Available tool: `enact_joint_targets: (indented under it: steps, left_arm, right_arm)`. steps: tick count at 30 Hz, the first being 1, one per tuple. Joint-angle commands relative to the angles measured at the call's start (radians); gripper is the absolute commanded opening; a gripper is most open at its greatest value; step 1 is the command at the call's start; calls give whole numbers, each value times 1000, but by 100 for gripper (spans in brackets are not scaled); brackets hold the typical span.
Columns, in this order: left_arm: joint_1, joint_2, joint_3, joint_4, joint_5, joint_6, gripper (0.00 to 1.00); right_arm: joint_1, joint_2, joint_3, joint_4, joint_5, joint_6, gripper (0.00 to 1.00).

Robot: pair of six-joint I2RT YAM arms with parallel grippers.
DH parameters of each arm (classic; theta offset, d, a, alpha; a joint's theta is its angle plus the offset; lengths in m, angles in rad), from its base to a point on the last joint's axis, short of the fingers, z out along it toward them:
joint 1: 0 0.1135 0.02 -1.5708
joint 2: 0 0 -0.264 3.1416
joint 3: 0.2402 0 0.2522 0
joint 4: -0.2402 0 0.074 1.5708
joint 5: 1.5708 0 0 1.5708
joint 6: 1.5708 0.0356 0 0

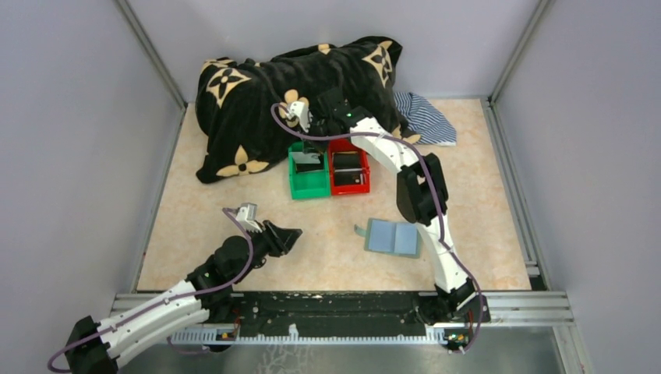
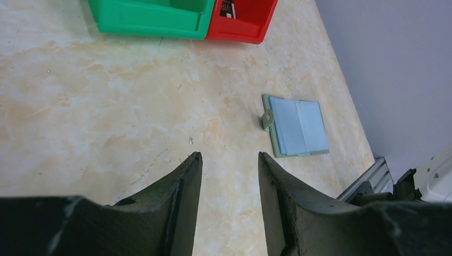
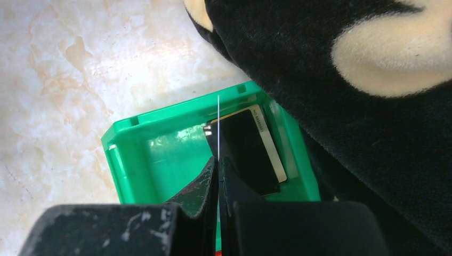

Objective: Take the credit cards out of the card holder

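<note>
Step in hand, as judged: delivery of an extracted card to a bin, late in the task. The card holder lies opened flat on the bench, right of centre in the left wrist view, close beside the right arm and apart from the left one. Its blue-grey panels show no card, though the slot interiors cannot be checked from here. The right end effector is clenched on a thin card, seen edge-on as a pale vertical line rising from the pinched fingertips. It hangs above the green bin at the centre of the right wrist view. A dark card with a tan edge already lies in that bin, towards its right wall beside the black blanket. The red bin, touching the green one, holds further dark cards. The left end effector is released, its jaws parted with only bare bench between them, grasping nothing. Next move, as judged: part the right jaws so the card drops inside the bin walls. Being held on edge, it may lean against a wall rather than lie flat.
</note>
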Motion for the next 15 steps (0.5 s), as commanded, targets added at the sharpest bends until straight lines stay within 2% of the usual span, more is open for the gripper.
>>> enact_joint_targets:
  steps: [1,6,15]
  left_arm:
    - [8,-4,1,13,3,14,49]
    - [9,5,-3,31,8,17,49]
    - [11,50,7,62,21,23,49]
  right_arm:
    - [9,16,69,-54,-12,25,0]
    - [-6,8,51,-105,-53,4,0]
    - [-56,-45,-83,-18,-183,-12,0]
